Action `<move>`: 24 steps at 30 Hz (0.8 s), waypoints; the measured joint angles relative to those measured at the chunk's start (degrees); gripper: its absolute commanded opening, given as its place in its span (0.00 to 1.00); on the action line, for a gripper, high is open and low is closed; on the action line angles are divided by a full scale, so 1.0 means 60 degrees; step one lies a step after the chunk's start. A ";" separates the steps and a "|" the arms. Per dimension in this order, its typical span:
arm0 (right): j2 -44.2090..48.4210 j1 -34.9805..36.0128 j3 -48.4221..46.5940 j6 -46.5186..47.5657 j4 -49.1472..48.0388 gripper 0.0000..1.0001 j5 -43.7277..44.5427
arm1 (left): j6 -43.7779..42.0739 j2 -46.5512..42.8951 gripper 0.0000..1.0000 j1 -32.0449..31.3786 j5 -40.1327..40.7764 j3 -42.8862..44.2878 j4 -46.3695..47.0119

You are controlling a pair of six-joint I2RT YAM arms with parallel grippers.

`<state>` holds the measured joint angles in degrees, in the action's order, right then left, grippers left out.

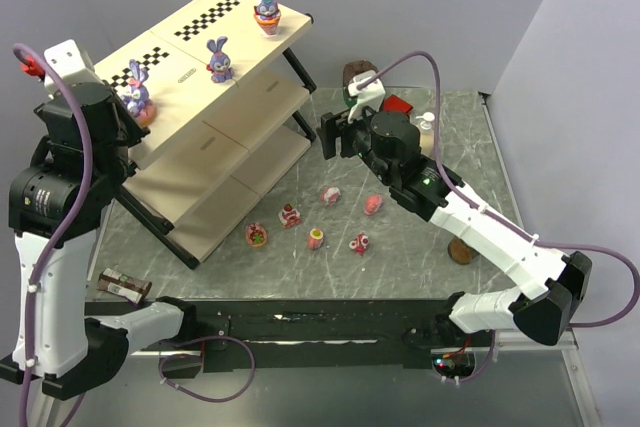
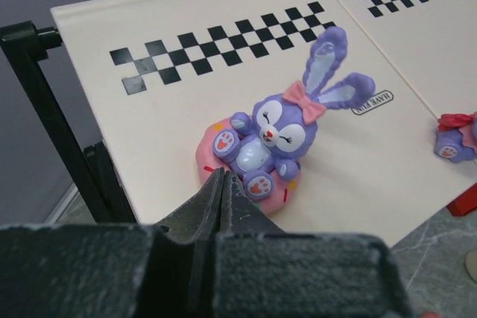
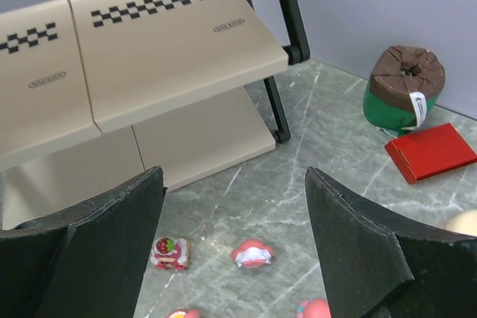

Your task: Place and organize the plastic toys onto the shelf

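The shelf [image 1: 205, 132] stands at the back left, and three purple bunny toys sit on its checkered top board [image 2: 186, 132]: one at the left [image 1: 137, 92], one in the middle [image 1: 218, 59] and one at the right [image 1: 266, 9]. My left gripper [image 2: 223, 176] is shut with nothing between its jaws, and its tips are at the near rim of the left bunny's pink base [image 2: 276, 139]. Several small pink and red toys lie on the table, among them a strawberry cake piece [image 3: 170, 252] and a pink-white piece [image 3: 253, 253]. My right gripper [image 3: 235, 176] hangs open above them, holding nothing.
A green can with a brown top [image 3: 402, 87], a red box [image 3: 431, 151] and a cream pump bottle [image 1: 427, 125] stand at the back right. A brown disc [image 1: 461, 250] lies by the right arm. A dark wrapped item [image 1: 125, 285] lies at the near left.
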<state>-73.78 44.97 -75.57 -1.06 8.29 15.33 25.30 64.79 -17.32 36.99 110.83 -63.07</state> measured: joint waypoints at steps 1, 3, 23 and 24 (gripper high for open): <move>0.0029 -0.0033 0.0040 -0.0004 -0.0004 0.82 -0.0007 | 0.0015 0.0007 0.01 0.0004 -0.0076 0.0000 0.0015; 0.0062 -0.0106 0.0084 -0.0022 -0.0015 0.82 -0.0025 | 0.0029 -0.0011 0.01 0.0015 -0.0386 0.0004 0.0033; 0.0149 -0.0441 0.0178 -0.0095 -0.0011 0.82 -0.0361 | 0.0117 -0.0204 0.19 0.0018 -0.2798 -0.0386 0.0503; 0.0168 -0.0452 0.0178 -0.0102 -0.0011 0.82 -0.0382 | 0.0066 -0.0168 0.22 0.0018 -0.2798 -0.0306 0.0539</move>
<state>-72.77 42.26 -74.50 -1.67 8.23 13.04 25.69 63.79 -17.21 20.21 108.99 -59.83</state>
